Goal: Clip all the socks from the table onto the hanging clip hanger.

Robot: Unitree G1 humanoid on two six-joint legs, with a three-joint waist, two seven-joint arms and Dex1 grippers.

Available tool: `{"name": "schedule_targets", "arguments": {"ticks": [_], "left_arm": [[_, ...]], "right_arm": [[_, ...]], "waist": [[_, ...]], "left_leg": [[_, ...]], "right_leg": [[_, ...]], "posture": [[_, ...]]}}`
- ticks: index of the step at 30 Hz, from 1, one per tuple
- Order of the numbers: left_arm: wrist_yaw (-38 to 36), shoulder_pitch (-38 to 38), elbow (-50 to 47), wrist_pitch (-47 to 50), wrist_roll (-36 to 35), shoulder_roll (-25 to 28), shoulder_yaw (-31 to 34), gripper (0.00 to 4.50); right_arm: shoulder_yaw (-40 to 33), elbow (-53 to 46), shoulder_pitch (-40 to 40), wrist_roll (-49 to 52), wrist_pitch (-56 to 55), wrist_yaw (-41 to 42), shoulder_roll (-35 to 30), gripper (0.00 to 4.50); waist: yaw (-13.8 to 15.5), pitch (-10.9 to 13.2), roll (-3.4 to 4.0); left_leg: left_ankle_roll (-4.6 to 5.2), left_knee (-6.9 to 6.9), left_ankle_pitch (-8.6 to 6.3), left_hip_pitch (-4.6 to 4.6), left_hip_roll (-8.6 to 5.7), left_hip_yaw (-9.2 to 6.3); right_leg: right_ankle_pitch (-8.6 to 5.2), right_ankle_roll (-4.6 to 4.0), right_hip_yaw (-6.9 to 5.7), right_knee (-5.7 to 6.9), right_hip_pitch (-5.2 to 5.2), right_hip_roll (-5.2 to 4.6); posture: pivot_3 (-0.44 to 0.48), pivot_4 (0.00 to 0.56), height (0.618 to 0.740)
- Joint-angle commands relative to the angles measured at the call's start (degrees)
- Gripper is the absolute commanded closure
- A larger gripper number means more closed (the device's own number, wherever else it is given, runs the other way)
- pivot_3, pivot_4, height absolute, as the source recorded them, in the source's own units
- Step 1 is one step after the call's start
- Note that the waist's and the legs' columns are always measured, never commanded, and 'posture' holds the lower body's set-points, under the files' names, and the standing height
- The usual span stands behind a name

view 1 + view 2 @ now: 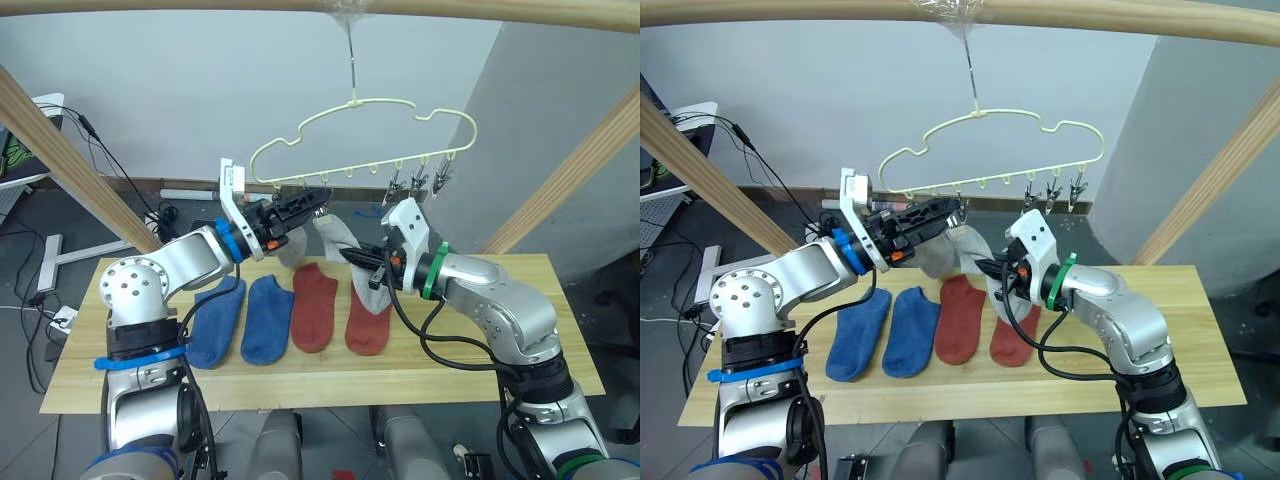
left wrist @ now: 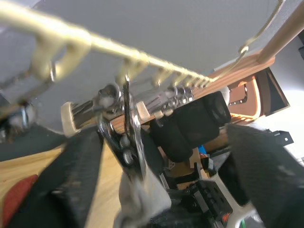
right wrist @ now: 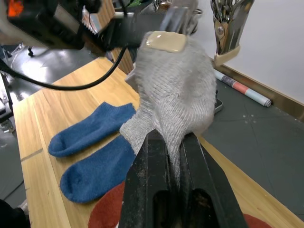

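Observation:
The pale-yellow clip hanger (image 1: 370,110) hangs from the top beam, with small metal clips (image 1: 420,182) along its lower wire. My left gripper (image 1: 322,196) is raised to a clip (image 2: 126,123) at the hanger's left end, its fingers (image 2: 71,190) standing open on either side of the clip. A light grey sock (image 3: 175,80) reaches up to that clip, and my right gripper (image 1: 355,258) is shut on its lower part. On the table (image 1: 520,330) lie two blue socks (image 1: 218,320) (image 1: 268,318) and two rust-red socks (image 1: 314,305) (image 1: 366,325) in a row. More grey fabric (image 1: 372,292) shows below the right gripper.
Slanted wooden frame poles (image 1: 60,150) (image 1: 580,170) stand at both ends of the table, under a top beam (image 1: 480,8). Cables and a power strip (image 1: 150,215) lie on the floor behind. The table's right part is bare wood.

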Motion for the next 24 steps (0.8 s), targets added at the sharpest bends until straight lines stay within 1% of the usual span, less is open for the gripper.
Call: {"name": "schedule_targets", "arguments": {"ticks": [1,5,7,9,10,11,13,14,15,16,17,21,22,24], "left_arm": [[4.98,4.59,-7.49,0.66,-9.75,4.68,3.01,0.02],[10.88,11.69,-14.05,-1.66,-19.71,10.82,2.47,0.02],[12.59,14.41,-16.69,-3.51,-21.98,13.5,2.26,0.02],[14.06,15.34,-18.02,-5.52,-22.13,14.81,1.24,0.02],[13.97,16.3,-19.65,-6.06,-20.26,15.72,1.21,0.01],[12.77,17.06,-21.83,-6.64,-16.16,16.52,0.86,0.0],[10.86,18.04,-24.28,-7.91,-11.26,17.6,0.01,0.0],[8.31,18.48,-25.82,-8.8,-6.74,18.58,-1.26,0.0],[5.07,18.94,-26.88,-10.11,-1.82,19.6,-2.85,0.0],[2.42,19.35,-27.62,-11.19,2.01,20.29,-4.02,0.0],[0.16,19.61,-28.07,-12.49,5.29,20.68,-4.99,0.0],[-5.22,19.87,-29.38,-17.66,14.51,19.62,-8.04,0.0],[-6.32,19.85,-29.38,-18.58,16.36,19.41,-8.67,0.0],[-8.29,19.92,-29.42,-19.86,19.86,18.91,-10.65,0.0]], "right_arm": [[0.91,4.36,-1.39,-1.46,-4.51,-0.14,2.07,4.5],[0.61,9.74,-2.41,-2.12,-7.32,0.09,4.58,4.5],[0.69,11.77,-2.64,-2.36,-8.38,0.32,5.49,4.5],[0.49,13.54,-2.82,-2.25,-9.11,0.97,5.86,4.5],[0.7,15.14,-2.88,-1.87,-9.25,1.48,6.68,4.22],[0.89,17.11,-3.03,-1.76,-9.58,1.63,7.61,3.89],[1.02,19.5,-3.34,-1.9,-10.18,1.88,8.61,3.3],[1.27,20.14,-3.2,-2.37,-10.78,2.26,8.51,2.94],[2.46,20.55,-2.57,-4.12,-12.5,3.08,7.26,2.54],[3.36,20.87,-2.11,-5.41,-13.82,3.67,6.33,2.23],[3.64,20.84,-1.57,-5.98,-14.44,3.93,5.67,1.8],[2.77,17.6,1.81,-6.56,-14.35,3.98,2.96,0.4],[2.64,17.28,2.18,-6.68,-14.4,3.94,2.63,0.03],[2.47,15.39,3.71,-7.86,-15.39,3.37,0.96,0.03]], "waist": [[0.03,0.0,0.0],[0.61,0.0,0.0],[0.96,0.0,0.0],[1.77,0.0,0.0],[2.26,-0.01,-0.01],[2.47,-0.02,-0.04],[2.76,-0.03,-0.03],[3.0,-0.03,-0.03],[3.14,-0.02,-0.03],[3.35,-0.03,-0.02],[3.57,-0.03,-0.02],[4.01,-0.04,-0.03],[4.0,-0.04,-0.03],[3.92,-0.04,-0.03]], "left_leg": [[0.0,0.0,0.0,0.0,0.0,-0.01],[0.0,0.0,0.0,-0.02,0.02,-0.01],[0.0,0.01,0.0,-0.02,0.02,-0.01],[0.0,0.01,0.0,-0.01,0.02,-0.02],[0.0,0.01,0.01,-0.02,0.02,-0.03],[-0.01,0.02,0.01,-0.01,0.02,-0.02],[-0.01,0.02,0.01,0.0,0.01,-0.01],[-0.01,0.01,0.01,0.0,0.01,-0.01],[-0.01,0.01,0.02,-0.01,0.01,0.0],[-0.01,0.0,0.01,-0.02,0.01,0.0],[-0.02,-0.02,0.02,-0.01,0.0,0.04],[-0.02,-0.04,0.01,-0.03,0.0,0.04],[-0.02,-0.05,0.01,-0.04,0.0,0.04],[-0.02,-0.04,0.01,-0.04,0.0,0.05]], "right_leg": [[0.0,-0.01,-0.01,0.02,-0.01,0.0],[0.0,-0.01,0.01,0.03,-0.03,0.0],[0.0,-0.02,0.0,0.03,-0.03,0.0],[0.01,-0.02,-0.02,0.03,-0.02,0.0],[0.01,-0.02,-0.03,0.03,-0.02,0.0],[0.01,-0.02,-0.03,0.02,0.0,0.0],[0.02,-0.03,-0.02,0.0,0.01,0.0],[0.03,-0.06,-0.03,0.0,0.0,0.01],[0.03,-0.07,-0.04,0.0,-0.01,0.01],[0.03,-0.08,-0.04,-0.02,-0.01,0.02],[0.02,-0.08,-0.02,-0.04,-0.01,0.02],[0.02,-0.09,-0.03,-0.07,-0.03,0.01],[0.02,-0.09,-0.03,-0.08,-0.03,0.01],[0.03,-0.09,-0.01,-0.08,-0.03,0.01]], "posture": [[0.074,0.262,0.74],[0.118,0.255,0.74],[0.118,0.255,0.74],[0.167,0.245,0.74],[0.167,0.245,0.74],[0.179,0.24,0.74],[0.184,0.234,0.74],[0.184,0.234,0.74],[0.184,0.228,0.74],[0.184,0.228,0.74],[0.18,0.225,0.74],[0.166,0.218,0.74],[0.149,0.215,0.74],[0.149,0.215,0.74]]}}
